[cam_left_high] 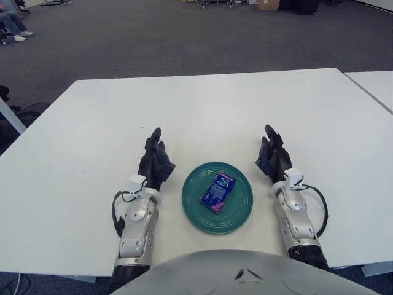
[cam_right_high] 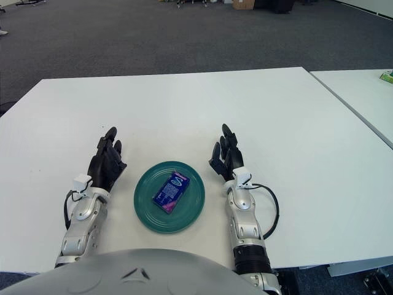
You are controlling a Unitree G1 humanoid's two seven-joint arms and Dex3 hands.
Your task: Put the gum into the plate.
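Left hand point(cam_left_high: 155, 165) and right hand point(cam_left_high: 272, 158) extend forward, fingers relaxed, empty.

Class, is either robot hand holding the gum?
No: the gum lies in the plate, with each robot hand open beside it.

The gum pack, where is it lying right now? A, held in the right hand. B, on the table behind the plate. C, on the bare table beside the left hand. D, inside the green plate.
D: the gum pack lies flat inside the green plate, while the left hand and the right hand show on either side of the plate, fingers extended and holding nothing.
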